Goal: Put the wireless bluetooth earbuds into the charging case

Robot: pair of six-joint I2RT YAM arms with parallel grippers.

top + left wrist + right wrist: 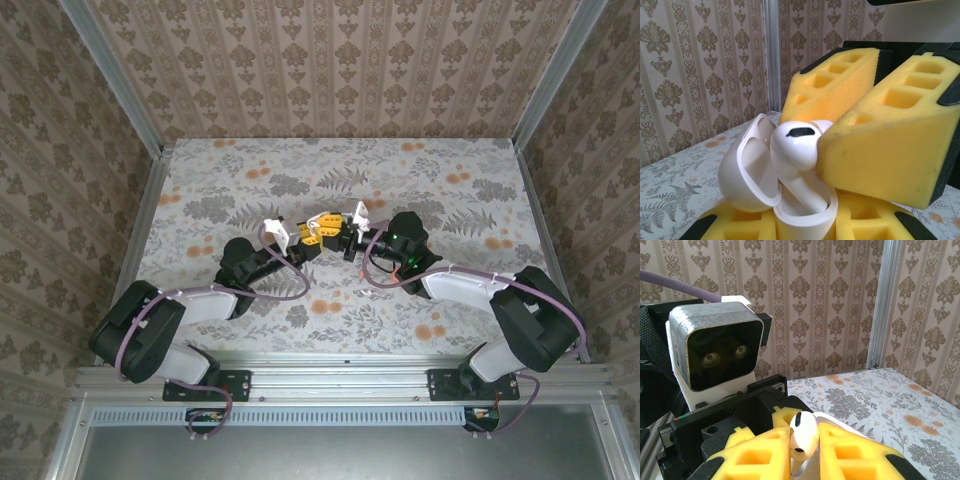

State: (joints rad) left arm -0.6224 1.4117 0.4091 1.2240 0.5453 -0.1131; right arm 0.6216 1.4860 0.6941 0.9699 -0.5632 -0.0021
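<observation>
- Two robot arms meet over the middle of the flowered table [450, 170].
- The left gripper [805, 230] has its jaws closed narrowly around one white charging case [747, 172], lid tipped open.
- The right gripper [802, 452] pinches one white earbud [795, 142], stem dipping into the case, head above the rim.
- Likely step: seating the earbud. Next, a gentle straight push down, then release.
- Counted: one earbud, one case.

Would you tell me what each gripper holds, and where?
The right gripper pinches the white earbud by its head; left gripper clamps the open case by its base.
</observation>
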